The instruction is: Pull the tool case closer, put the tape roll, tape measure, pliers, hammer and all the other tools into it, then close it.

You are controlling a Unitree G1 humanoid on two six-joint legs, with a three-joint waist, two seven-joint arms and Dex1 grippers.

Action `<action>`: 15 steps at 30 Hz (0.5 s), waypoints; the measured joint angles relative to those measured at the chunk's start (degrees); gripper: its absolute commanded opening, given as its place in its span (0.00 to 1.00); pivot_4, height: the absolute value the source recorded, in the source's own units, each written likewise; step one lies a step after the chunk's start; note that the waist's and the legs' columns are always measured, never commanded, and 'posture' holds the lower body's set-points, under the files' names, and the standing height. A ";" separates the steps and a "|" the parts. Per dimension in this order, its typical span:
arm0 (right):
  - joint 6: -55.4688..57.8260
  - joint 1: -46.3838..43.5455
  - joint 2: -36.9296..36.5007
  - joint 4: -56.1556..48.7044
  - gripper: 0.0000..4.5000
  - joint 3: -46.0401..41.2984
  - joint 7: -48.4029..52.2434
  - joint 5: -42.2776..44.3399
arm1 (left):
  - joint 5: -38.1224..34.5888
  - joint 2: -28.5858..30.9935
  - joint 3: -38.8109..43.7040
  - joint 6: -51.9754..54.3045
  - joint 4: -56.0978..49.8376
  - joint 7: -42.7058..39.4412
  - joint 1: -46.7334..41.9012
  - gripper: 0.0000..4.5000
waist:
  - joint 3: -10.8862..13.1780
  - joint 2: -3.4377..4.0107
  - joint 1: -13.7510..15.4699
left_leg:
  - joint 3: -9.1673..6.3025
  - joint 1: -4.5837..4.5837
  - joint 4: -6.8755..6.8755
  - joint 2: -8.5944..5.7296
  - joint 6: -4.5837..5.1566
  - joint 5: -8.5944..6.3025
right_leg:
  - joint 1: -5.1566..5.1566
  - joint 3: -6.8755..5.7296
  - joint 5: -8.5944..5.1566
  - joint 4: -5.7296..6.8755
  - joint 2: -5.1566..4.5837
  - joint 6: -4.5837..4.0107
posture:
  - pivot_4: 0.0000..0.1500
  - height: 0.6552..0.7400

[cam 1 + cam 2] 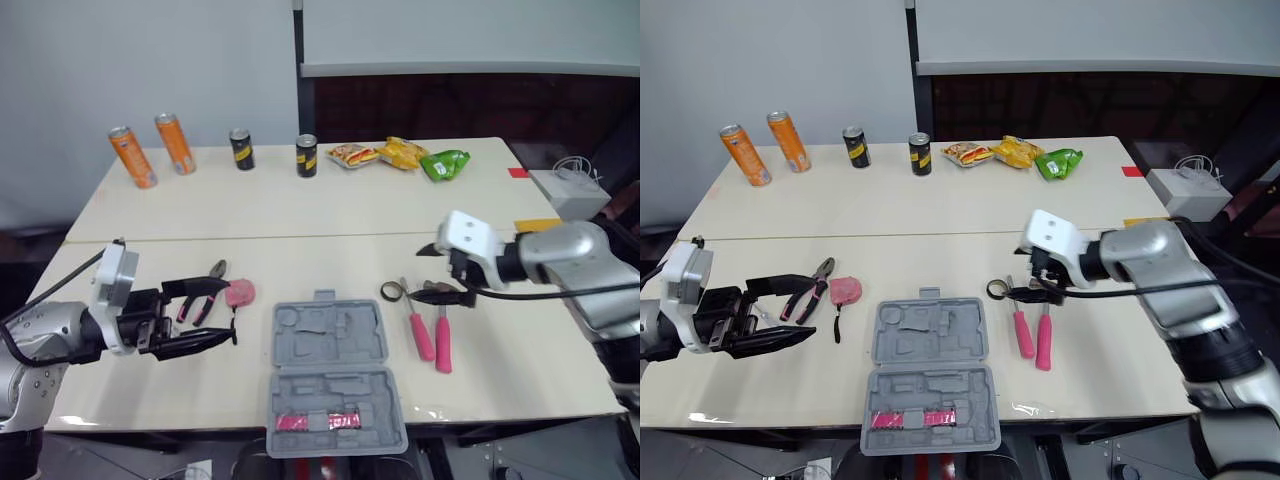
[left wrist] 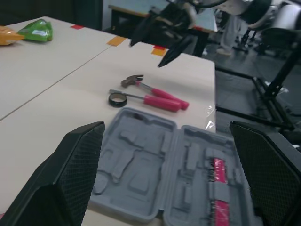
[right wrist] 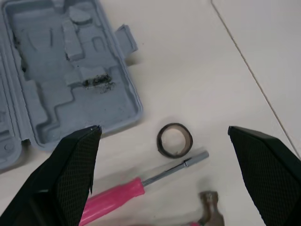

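Matt plastic, bright metal, smooth tabletop
The grey moulded plastic tool case [image 1: 330, 370] looks matt; the pink-handled screwdriver [image 3: 141, 183] has a shiny metal shaft; the cream table [image 1: 300, 200] is smooth.

The case [image 1: 335, 375] lies open at the desk's [image 1: 300, 210] near edge, in the middle. Left of it lie the pliers [image 1: 205, 292], with the tape measure [image 1: 240, 292] just beside them. Right of it lie the tape roll [image 1: 391, 291], screwdriver [image 1: 420, 335] and hammer [image 1: 443, 350], close together. Cans [image 1: 132, 157] and snack packs [image 1: 403, 153] line the far side.
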 measured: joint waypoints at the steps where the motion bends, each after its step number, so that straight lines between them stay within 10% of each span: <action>1: -0.59 -1.64 0.74 1.77 0.99 2.15 1.47 -1.46 | -0.05 -0.34 0.37 -0.47 0.18 -0.46 1.02 1.00 | 0.01 -0.01 0.28 | -0.07 -0.05 0.02 0.00 -0.02 0.01 | 0.00 -0.06 0.00 0.00 0.00 -0.01 | 1.00 1.00; 4: -6.85 -7.73 3.30 10.93 0.94 11.69 3.24 -12.03 | -0.40 -1.98 1.92 -2.21 0.45 -0.91 3.33 1.00 | 0.02 0.00 0.78 | -0.13 -0.24 0.29 -0.01 -0.13 -0.04 | -0.02 -0.08 0.01 0.01 -0.02 -0.03 | 1.00 1.00; 11: -16.13 -14.32 11.35 30.07 0.44 18.38 6.20 -22.63 | -0.49 -4.49 3.23 -4.31 -0.86 -0.12 6.15 1.00 | 0.04 0.00 0.95 | -0.10 -0.42 0.66 -0.01 -0.16 -0.14 | -0.06 -0.01 0.08 0.07 -0.07 -0.14 | 1.00 1.00; 15: -18.80 -16.45 14.95 36.32 0.44 18.74 6.25 -25.34 | -0.99 -5.43 3.24 -4.10 -3.41 2.34 6.92 1.00 | 0.04 0.00 0.63 | -0.11 -0.41 0.69 0.04 -0.16 -0.14 | -0.11 -0.02 0.08 0.22 -0.04 -0.14 | 1.00 1.00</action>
